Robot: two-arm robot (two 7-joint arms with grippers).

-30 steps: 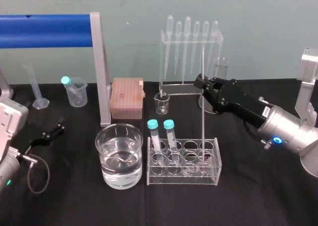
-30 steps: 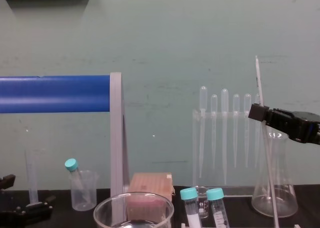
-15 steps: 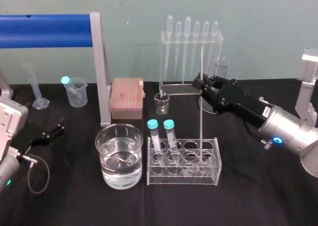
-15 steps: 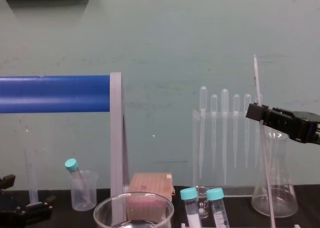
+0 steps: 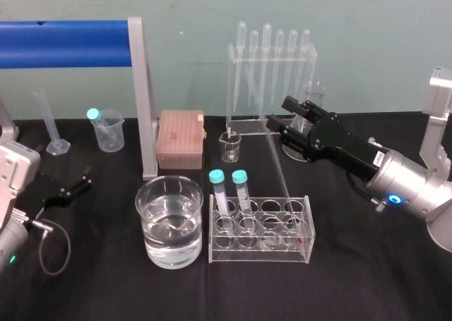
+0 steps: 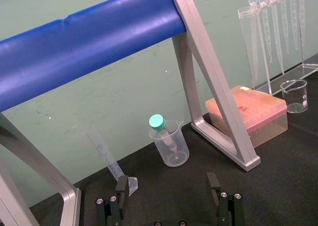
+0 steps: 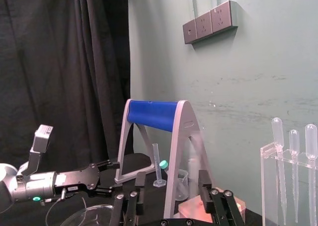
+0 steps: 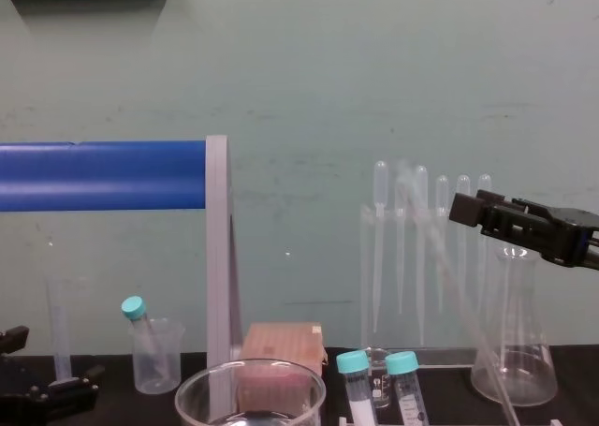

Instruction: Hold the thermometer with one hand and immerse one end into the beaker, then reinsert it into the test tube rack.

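The thermometer (image 5: pixel 284 183) stands free in the right end of the test tube rack (image 5: pixel 260 231). Its red tip sits low in the rack and its blurred top leans left, away from my right gripper (image 5: pixel 279 111). That gripper hovers open above the rack's right end, with nothing between its fingers. The chest view shows the thermometer (image 8: pixel 447 274) as a slanted streak below the right gripper (image 8: pixel 465 211). The beaker (image 5: pixel 169 221), half full of water, stands just left of the rack. My left gripper (image 6: pixel 167 196) rests open on the table at far left.
Two teal-capped tubes (image 5: pixel 227 190) stand in the rack's left holes. Behind it are a small glass beaker (image 5: pixel 229 147), a pipette stand (image 5: pixel 272 60) and a conical flask (image 5: pixel 311 102). A pink tip box (image 5: pixel 181 139), a blue-barred frame (image 5: pixel 70 42) and a plastic beaker (image 5: pixel 107 130) sit left.
My right gripper has opened and let go of the thermometer. The thermometer stood nearly upright before; its top is now swinging to the left while its lower end stays in the rack.
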